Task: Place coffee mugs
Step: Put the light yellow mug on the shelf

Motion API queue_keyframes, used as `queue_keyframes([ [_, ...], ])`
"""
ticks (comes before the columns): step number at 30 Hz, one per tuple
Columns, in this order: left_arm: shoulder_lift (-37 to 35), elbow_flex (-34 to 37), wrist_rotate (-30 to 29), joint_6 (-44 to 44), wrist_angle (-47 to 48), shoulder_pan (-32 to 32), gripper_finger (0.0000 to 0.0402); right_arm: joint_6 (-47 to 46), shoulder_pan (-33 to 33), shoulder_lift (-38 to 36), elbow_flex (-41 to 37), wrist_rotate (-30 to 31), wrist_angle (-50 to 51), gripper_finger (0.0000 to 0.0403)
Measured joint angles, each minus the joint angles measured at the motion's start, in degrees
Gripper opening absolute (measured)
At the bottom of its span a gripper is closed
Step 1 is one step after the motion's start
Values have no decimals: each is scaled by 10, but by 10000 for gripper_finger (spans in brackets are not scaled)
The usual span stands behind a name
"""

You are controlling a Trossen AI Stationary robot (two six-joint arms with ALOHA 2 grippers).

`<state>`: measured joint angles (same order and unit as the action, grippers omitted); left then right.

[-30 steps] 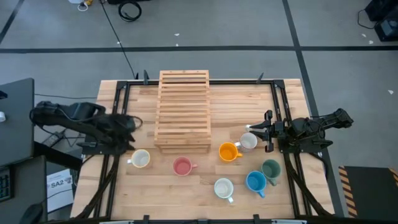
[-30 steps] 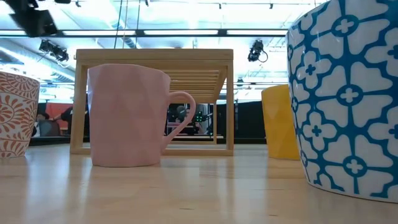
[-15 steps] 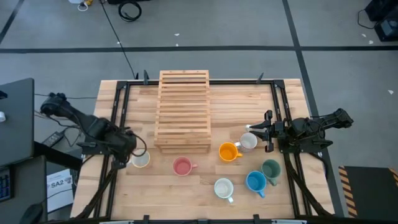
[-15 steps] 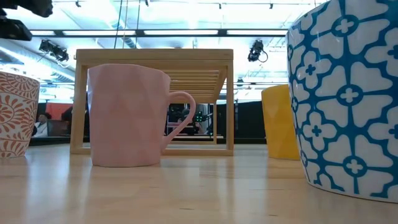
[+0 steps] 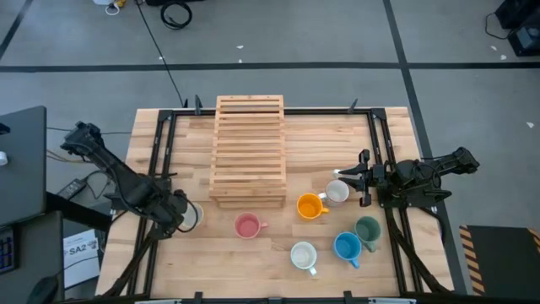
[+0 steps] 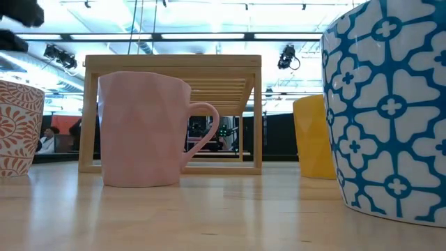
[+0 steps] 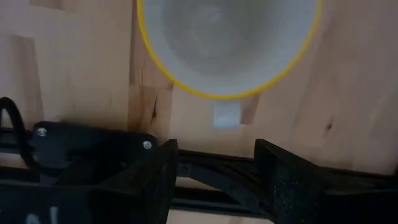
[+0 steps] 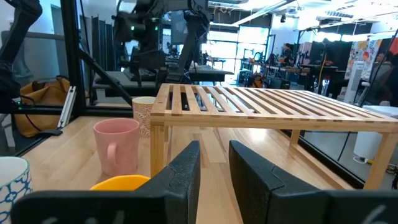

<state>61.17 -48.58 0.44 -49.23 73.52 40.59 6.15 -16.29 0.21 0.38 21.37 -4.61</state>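
The left end effector (image 5: pixel 180 211) is poised directly over the white mug with the orange pattern (image 5: pixel 193 216) at the near-left part of the table (image 5: pixel 270 253), its fingers half open and released, nothing held. In the left wrist view the yellow-rimmed mouth of that mug (image 7: pixel 229 43) is seen from above, with the handle (image 7: pixel 226 114) pointing toward the gap between the two dark fingers (image 7: pixel 287 180). For a sound grasp, the fingers are best lowered so that one wall of the mug or its handle is straddled squarely, and closed only once the mug is centred; a skewed closure would likely tip or spin it.

The right end effector (image 5: pixel 364 179) waits at the right side of the table, just beside a cream mug (image 5: pixel 337 192), its fingers partly closed with nothing seen between them.

The wooden slatted rack (image 5: pixel 249 149) stands at the far centre of the table. The pink mug (image 5: pixel 247 225) sits just to the right of the targeted mug and could be clipped on a low sweep toward the rack, so a lift clear of it is advisable. Farther right are grouped the orange mug (image 5: pixel 310 206), a white mug (image 5: pixel 303 255), the blue-patterned mug (image 5: pixel 347 247) and the dark green mug (image 5: pixel 368 229), well apart from the left arm's path.
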Motion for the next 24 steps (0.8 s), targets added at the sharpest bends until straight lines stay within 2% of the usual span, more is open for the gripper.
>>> queue_keyframes([
  [17,1,99,-8,-24,-132,9,219,0,0,0,0,0,0,91],
  [20,1,104,-8,-29,-131,9,208,0,0,0,0,0,0,91],
  [24,1,104,-8,-31,-129,9,173,0,0,0,0,0,0,91],
])
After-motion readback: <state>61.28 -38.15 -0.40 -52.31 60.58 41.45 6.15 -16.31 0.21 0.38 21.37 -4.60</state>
